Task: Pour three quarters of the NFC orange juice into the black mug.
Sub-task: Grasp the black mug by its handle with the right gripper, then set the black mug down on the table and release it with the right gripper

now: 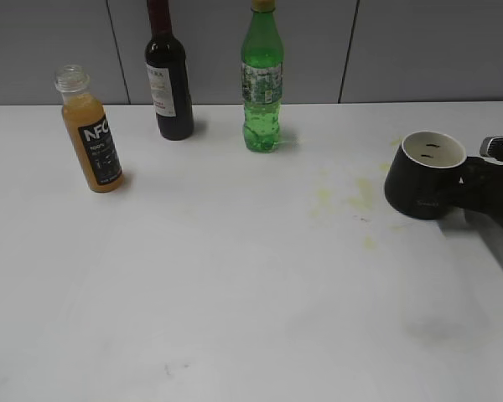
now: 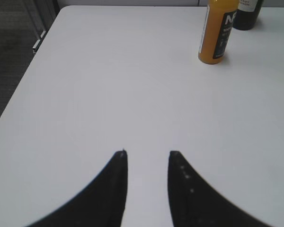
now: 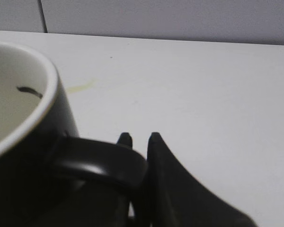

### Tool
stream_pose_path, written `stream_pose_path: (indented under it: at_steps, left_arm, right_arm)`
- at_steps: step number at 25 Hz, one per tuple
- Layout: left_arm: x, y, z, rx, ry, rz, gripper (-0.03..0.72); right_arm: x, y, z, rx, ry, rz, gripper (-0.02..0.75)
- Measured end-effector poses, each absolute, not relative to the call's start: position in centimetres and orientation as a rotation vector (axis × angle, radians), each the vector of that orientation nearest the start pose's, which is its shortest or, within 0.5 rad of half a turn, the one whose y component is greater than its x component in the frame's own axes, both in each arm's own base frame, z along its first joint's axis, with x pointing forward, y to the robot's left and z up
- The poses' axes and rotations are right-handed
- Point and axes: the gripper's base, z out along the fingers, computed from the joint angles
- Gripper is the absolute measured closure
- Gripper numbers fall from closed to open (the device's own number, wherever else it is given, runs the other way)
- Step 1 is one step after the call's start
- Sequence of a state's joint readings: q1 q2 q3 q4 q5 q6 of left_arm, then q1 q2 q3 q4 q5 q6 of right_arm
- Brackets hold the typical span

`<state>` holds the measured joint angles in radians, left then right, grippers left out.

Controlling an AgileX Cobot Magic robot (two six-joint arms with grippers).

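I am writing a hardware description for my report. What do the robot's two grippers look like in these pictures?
The left gripper has two matte black fingers, broad at the base and curving to narrow tips, one with small pale specks. The right gripper has the same dark, tapering, pointed fingers. In the exterior view it appears as a black body with a grey part. No cables or markings show.

A dark wine bottle [image 1: 168,79] with a pale label stands upright at the back of the white counter [image 1: 235,276], close to the grey panelled wall [image 1: 419,50]. Just to its right — apart, not touching — stands a green plastic bottle [image 1: 261,84] (yellow cap, printed label). Faint yellowish stains [image 1: 344,197] mark the counter further right.
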<state>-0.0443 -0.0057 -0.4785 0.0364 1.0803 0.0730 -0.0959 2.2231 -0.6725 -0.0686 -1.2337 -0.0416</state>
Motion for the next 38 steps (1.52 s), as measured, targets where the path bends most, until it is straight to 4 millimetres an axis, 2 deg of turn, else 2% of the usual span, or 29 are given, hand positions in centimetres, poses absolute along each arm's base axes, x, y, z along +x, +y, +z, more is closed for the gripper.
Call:
stream_pose_path:
  at_steps: [9,13,16,20,27,31,34,38]
  left_arm:
    - [-0.4,0.3,27.0,0.12,2.076,0.061,0.452]
    - [-0.4,0.3,27.0,0.12,2.076,0.061,0.452]
    - [-0.4,0.3,27.0,0.12,2.076,0.061,0.452]
    - [-0.4,0.3,27.0,0.12,2.076,0.061,0.452]
    - [-0.4,0.3,27.0,0.12,2.076,0.061,0.452]
    - [-0.4,0.3,27.0,0.12,2.076,0.061,0.452]
    - [-0.4,0.3,27.0,0.12,2.076,0.061,0.452]
    - [-0.4,0.3,27.0,0.12,2.076,0.061,0.452]
  right_arm:
    - [34.0,-2.5,5.7,-0.03,1.802,-0.044,0.678]
    - [34.1,-2.3,6.9,-0.065,1.796,-0.052,0.683]
    - [33.9,-1.2,8.5,-0.1,1.775,-0.041,0.684]
    - [33.2,2.0,10.9,-0.171,1.713,0.019,0.685]
    - [30.9,9.4,12.6,-0.24,1.671,0.148,0.685]
    - [29.3,13.5,12.6,-0.294,1.67,0.209,0.685]
    - [28.5,15.5,11.8,-0.333,1.683,0.223,0.686]
    - [28.7,17.6,10.3,-0.355,1.7,0.239,0.686]
